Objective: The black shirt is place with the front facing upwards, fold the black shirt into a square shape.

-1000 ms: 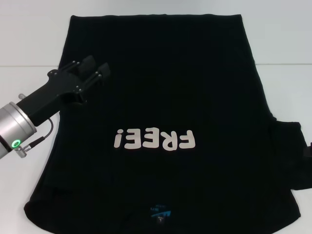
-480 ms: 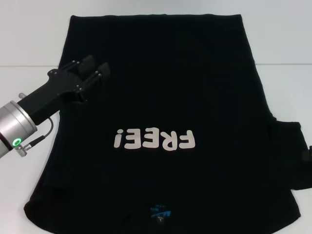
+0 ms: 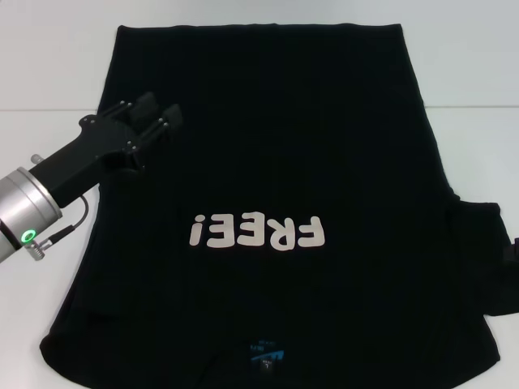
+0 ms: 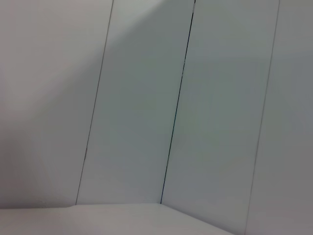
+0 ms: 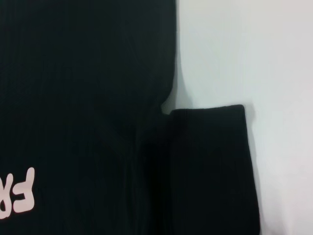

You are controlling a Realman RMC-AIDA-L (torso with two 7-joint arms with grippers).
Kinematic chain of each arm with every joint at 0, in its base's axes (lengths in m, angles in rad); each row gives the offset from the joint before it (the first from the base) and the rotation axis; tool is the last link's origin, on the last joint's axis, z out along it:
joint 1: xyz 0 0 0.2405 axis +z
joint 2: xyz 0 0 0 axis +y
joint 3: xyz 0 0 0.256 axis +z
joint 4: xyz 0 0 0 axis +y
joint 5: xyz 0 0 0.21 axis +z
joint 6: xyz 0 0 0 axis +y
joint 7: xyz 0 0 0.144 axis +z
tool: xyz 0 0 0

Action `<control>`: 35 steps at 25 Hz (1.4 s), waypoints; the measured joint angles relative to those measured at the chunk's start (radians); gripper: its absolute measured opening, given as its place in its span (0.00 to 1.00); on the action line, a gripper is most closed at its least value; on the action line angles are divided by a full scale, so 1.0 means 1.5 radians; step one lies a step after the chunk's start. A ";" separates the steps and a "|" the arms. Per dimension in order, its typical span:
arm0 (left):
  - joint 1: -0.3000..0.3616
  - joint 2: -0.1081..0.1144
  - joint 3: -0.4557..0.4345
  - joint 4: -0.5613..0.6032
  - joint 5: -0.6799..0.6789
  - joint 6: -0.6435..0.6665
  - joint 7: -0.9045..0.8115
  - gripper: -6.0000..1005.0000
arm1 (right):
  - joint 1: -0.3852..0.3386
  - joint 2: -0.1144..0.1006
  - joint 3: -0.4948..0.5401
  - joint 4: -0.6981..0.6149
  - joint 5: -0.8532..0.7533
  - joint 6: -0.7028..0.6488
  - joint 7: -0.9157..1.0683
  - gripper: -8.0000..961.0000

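Note:
The black shirt (image 3: 284,146) lies flat on the white table with its front up. Its pale "FREE!" print (image 3: 258,232) reads upside down, and the blue neck label (image 3: 266,354) is at the near edge. My left gripper (image 3: 160,111) hovers open over the shirt's left side, with nothing between its fingers. The right sleeve (image 3: 482,251) sticks out flat at the right. The right wrist view looks down on that sleeve (image 5: 210,166) and the shirt body (image 5: 83,98). A thin dark sliver at the head view's right edge (image 3: 514,247) is all that shows of my right gripper.
White table (image 3: 478,146) surrounds the shirt on the left, right and far sides. The left wrist view shows only pale wall panels (image 4: 146,122).
The left gripper has barely shifted. The dark sliver at the right edge beside the sleeve has barely moved.

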 joint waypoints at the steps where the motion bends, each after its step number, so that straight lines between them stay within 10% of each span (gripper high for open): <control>1: 0.000 0.000 0.000 0.000 0.000 0.000 0.000 0.48 | 0.000 0.000 0.000 0.000 0.000 0.001 -0.001 0.65; 28: 0.005 -0.001 -0.003 -0.001 0.000 0.000 0.000 0.48 | 0.001 0.012 0.005 0.024 0.005 0.038 -0.041 0.65; 35: 0.007 -0.001 -0.005 -0.001 0.000 0.000 0.000 0.48 | 0.003 0.013 0.005 0.031 0.005 0.039 -0.045 0.40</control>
